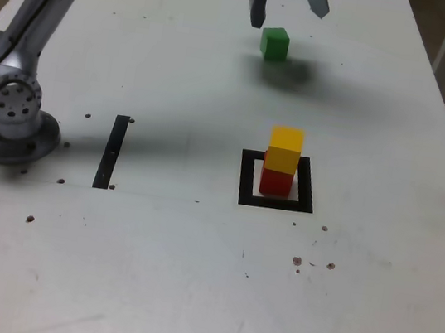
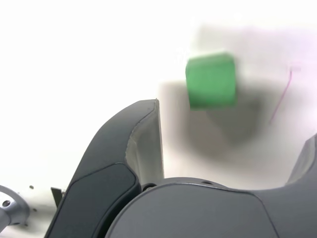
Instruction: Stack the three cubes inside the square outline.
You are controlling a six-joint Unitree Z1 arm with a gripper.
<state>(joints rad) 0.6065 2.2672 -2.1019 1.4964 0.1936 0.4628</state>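
The green cube [image 1: 274,44] sits alone on the white table, far from the stack. My gripper [image 1: 288,13] hangs open well above and slightly in front of it, one finger on each side, not touching. In the wrist view the green cube [image 2: 211,81] shows blurred between the open fingers [image 2: 143,144], ahead of them. The yellow cube [image 1: 284,149] rests on the red cube [image 1: 276,180], slightly askew, and both stand inside the black square outline [image 1: 246,188].
A thin black strip [image 1: 111,152] lies on the table toward the exterior view's left, beside the arm's grey base [image 1: 11,114]. Small dark specks dot the table [image 1: 189,279]. Cables hang beyond the table's edge at the exterior view's right.
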